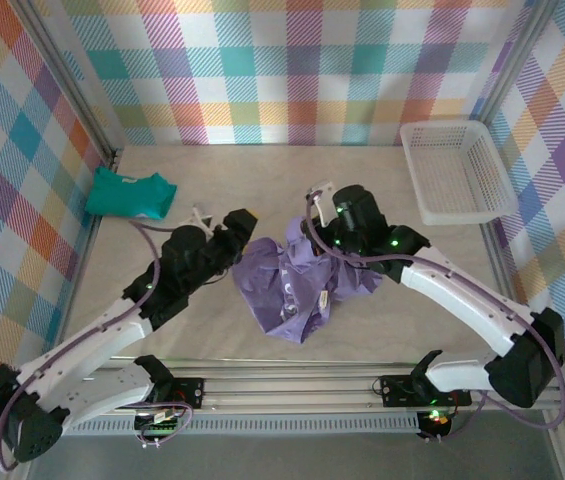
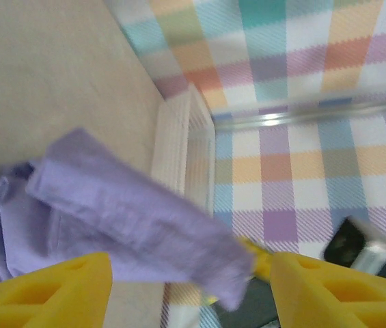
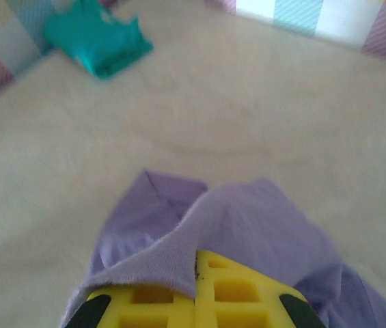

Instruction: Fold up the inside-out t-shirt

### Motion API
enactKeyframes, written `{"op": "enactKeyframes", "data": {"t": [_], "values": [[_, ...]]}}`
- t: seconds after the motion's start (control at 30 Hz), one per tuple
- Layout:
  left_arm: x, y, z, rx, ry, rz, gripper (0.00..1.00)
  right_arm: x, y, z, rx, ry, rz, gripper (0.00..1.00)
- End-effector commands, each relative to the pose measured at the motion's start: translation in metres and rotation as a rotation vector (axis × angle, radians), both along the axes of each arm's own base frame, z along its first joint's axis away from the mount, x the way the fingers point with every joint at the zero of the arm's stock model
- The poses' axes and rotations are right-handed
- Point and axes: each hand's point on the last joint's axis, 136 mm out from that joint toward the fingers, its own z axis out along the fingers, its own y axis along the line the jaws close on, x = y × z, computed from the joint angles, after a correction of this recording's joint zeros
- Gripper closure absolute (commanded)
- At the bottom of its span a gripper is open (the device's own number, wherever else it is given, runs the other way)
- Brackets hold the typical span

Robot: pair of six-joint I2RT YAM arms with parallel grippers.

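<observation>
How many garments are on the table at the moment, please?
1. A purple t-shirt lies bunched in the middle of the table; a teal plastic packet sits at its far left. Another garment could be hidden under the t-shirt.

Nothing could be read anywhere. Small white marks (image 1: 320, 297) showed on the crumpled lavender t-shirt (image 1: 262, 275), but they were too small and too creased to make out.

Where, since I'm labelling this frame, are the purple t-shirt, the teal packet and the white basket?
purple t-shirt (image 1: 292, 290), top external view, crumpled middle.
teal packet (image 1: 127, 193), top external view, packet's centre.
white basket (image 1: 462, 216), top external view, near rim.
</observation>
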Motion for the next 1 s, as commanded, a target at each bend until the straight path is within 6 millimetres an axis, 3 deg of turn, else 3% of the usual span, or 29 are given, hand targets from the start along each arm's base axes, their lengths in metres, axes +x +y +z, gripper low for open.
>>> {"op": "enactKeyframes", "data": {"t": [0.0, 0.1, 0.17, 0.27, 0.33, 0.4, 0.47, 0.53, 0.6, 0.73, 0.97], "values": [[-0.003, 0.043, -0.027, 0.175, 0.019, 0.121, 0.38, -0.03, -0.019, -0.071, -0.3, 0.164, 0.053, 0.94], [-0.006, 0.07, -0.036, 0.23, 0.033, 0.187, 0.38, -0.036, -0.011, -0.09, -0.416, 0.251, 0.096, 0.93], [-0.006, 0.088, -0.039, 0.246, 0.04, 0.233, 0.38, -0.038, 0.014, -0.087, -0.433, 0.293, 0.162, 0.92], [-0.008, 0.113, -0.046, 0.272, 0.071, 0.289, 0.38, -0.029, 0.061, -0.07, -0.357, 0.333, 0.225, 0.92], [-0.008, 0.121, -0.047, 0.277, 0.079, 0.307, 0.38, -0.011, 0.079, -0.053, -0.311, 0.306, 0.199, 0.93], [-0.009, 0.124, -0.049, 0.283, 0.082, 0.31, 0.38, 0.013, 0.08, -0.032, -0.258, 0.286, 0.11, 0.94], [-0.009, 0.123, -0.054, 0.289, 0.092, 0.304, 0.37, 0.039, 0.064, -0.019, -0.183, 0.295, -0.016, 0.94], [-0.009, 0.12, -0.061, 0.288, 0.108, 0.286, 0.37, 0.052, 0.048, -0.026, -0.154, 0.309, -0.097, 0.94], [-0.009, 0.116, -0.073, 0.281, 0.133, 0.267, 0.37, 0.047, 0.043, -0.044, -0.172, 0.319, -0.1, 0.93], [-0.014, 0.104, -0.104, 0.237, 0.211, 0.214, 0.37, 0.015, 0.051, -0.083, -0.165, 0.354, -0.004, 0.92], [-0.022, 0.068, -0.136, 0.042, 0.323, 0.118, 0.37, -0.023, 0.061, -0.113, -0.066, 0.436, 0.03, 0.93]]}}
